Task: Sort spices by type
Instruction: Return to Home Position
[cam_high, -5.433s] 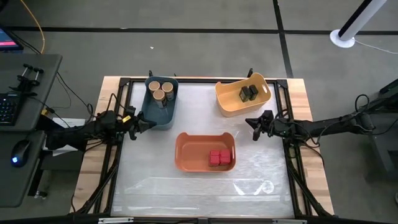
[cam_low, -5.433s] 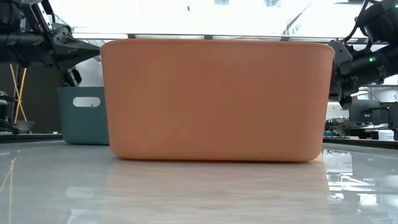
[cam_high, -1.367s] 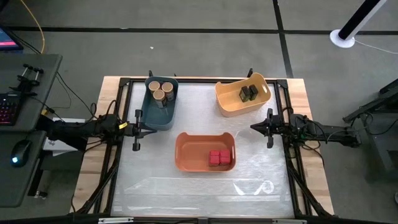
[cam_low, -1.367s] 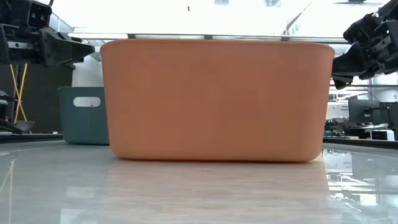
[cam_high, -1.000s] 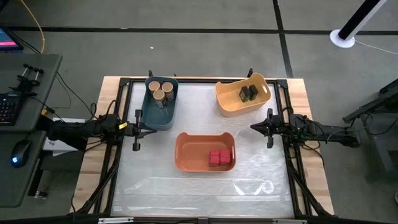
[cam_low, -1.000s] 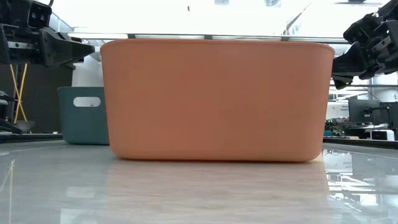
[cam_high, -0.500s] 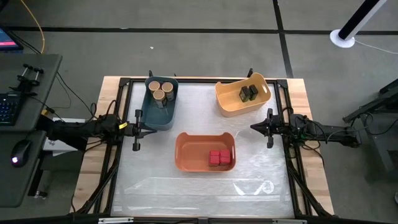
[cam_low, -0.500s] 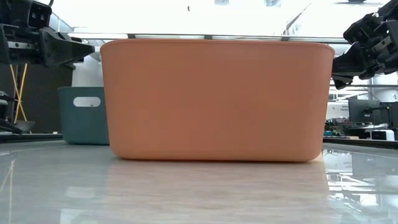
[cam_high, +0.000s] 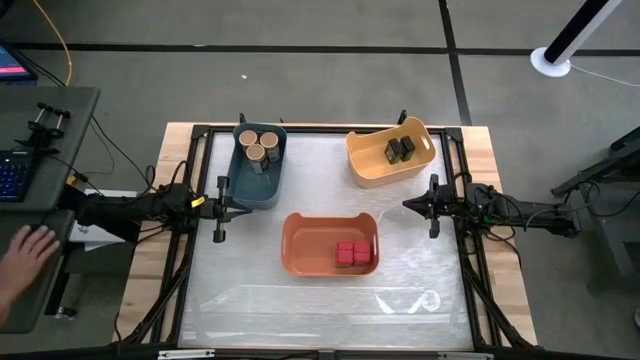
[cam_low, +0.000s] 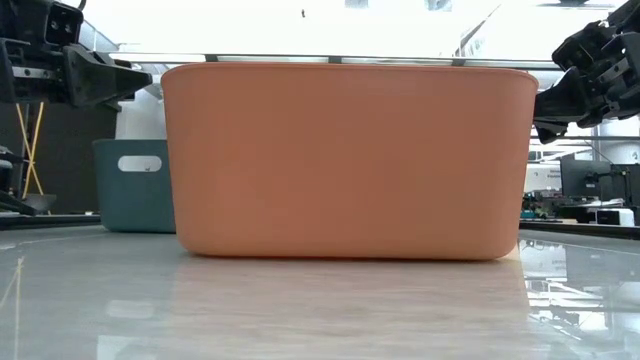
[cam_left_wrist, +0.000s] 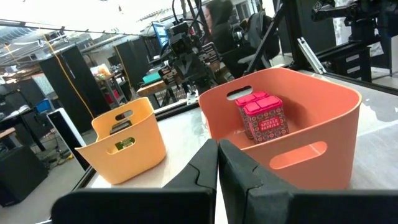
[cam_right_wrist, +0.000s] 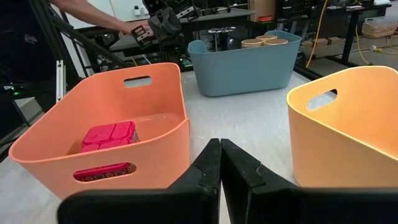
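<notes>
Person's hand (cam_high: 27, 252) arrived; red tins (cam_high: 352, 254) upright.

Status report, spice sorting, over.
Left claw, right claw shut at table edges. Jars in blue bin, red tins in orange bin, dark containers in yellow bin. Person's hand beyond table.

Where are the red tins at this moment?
In the high view the red tins sit inside the orange bin, toward its right end.
</notes>
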